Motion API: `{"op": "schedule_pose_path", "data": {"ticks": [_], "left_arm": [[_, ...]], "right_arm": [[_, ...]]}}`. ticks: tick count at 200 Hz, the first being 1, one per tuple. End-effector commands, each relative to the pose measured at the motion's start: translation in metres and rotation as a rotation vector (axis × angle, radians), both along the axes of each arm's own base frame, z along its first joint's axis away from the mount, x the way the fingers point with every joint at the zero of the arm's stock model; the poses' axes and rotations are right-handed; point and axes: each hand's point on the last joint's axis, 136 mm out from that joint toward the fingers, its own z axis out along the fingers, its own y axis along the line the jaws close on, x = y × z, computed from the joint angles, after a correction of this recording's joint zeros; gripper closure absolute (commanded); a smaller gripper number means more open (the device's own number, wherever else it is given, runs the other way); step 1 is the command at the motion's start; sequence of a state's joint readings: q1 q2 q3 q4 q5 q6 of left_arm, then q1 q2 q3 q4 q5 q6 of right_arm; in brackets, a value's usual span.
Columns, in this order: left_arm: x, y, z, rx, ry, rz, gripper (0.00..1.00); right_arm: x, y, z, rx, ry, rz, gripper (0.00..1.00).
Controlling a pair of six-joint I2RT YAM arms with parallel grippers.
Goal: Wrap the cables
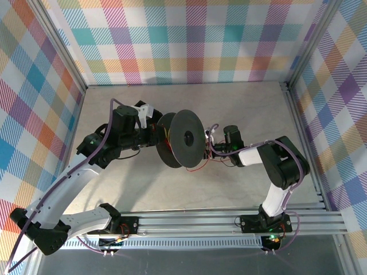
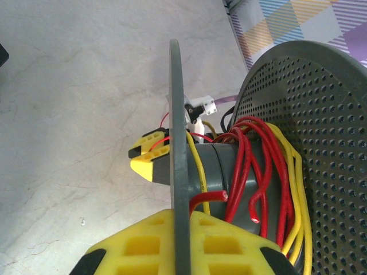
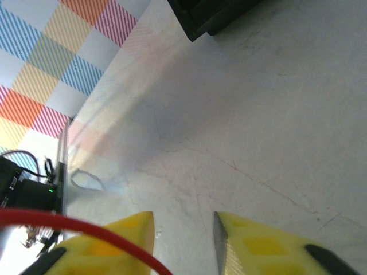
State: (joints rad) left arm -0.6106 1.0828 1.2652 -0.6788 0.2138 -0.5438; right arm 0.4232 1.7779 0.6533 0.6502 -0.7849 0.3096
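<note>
Jaws of the right gripper [image 3: 183, 217] apart, red cable [image 3: 86, 228] across one finger

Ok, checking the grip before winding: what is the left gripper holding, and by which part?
The spool, by the rim of its solid flange, clamped in the jaws of the left gripper.

cables [image 2: 248, 166]: red and yellow | looped loosely round spool [image 2: 218, 166] (red end free)

A dark spool [image 1: 182, 139] is held up off the table between the left arm [image 1: 86, 172] and right arm [image 1: 278, 166], with cables [image 1: 196, 168] trailing near it.
</note>
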Motion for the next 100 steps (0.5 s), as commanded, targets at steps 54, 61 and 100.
{"op": "schedule_pose_path", "data": {"ticks": [54, 61, 100], "left_arm": [[-0.013, 0.004, 0.037, -0.101, -0.105, -0.034, 1.00], [-0.016, 0.004, 0.037, -0.103, -0.104, -0.039, 1.00], [-0.025, 0.011, 0.034, -0.084, -0.109, -0.049, 1.00]], "right_arm": [[0.039, -0.015, 0.003, -0.100, 0.073, -0.117, 1.00], [0.044, -0.019, 0.002, -0.113, 0.091, -0.130, 1.00], [0.070, -0.044, -0.003, -0.147, 0.199, -0.228, 1.00]]}}
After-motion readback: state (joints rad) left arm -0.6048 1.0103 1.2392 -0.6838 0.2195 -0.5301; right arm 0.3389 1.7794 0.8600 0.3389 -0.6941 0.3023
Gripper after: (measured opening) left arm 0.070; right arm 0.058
